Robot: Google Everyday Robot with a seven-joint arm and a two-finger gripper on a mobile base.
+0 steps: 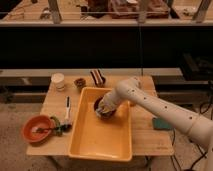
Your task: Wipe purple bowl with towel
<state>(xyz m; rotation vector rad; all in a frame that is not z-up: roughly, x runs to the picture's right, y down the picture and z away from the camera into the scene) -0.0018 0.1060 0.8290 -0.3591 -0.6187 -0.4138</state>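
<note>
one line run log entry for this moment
phase: wiping | gripper: down in purple bowl with towel | bowl: far end of yellow tub | table: orange bowl at left

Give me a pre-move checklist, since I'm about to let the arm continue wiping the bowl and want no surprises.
1. Purple bowl inside the yellow tub: ok, at its far end.
2. Gripper at the bowl: ok, lowered over its opening.
3. Towel at the bowl: cannot tell for sure; a pale patch shows under the gripper.
4. Tub fully on the wooden table: no, its near end overhangs the front edge.
5. Neighbours outside the tub: ok; the orange bowl, white cup and marker sit left of it, the teal sponge right.
</note>
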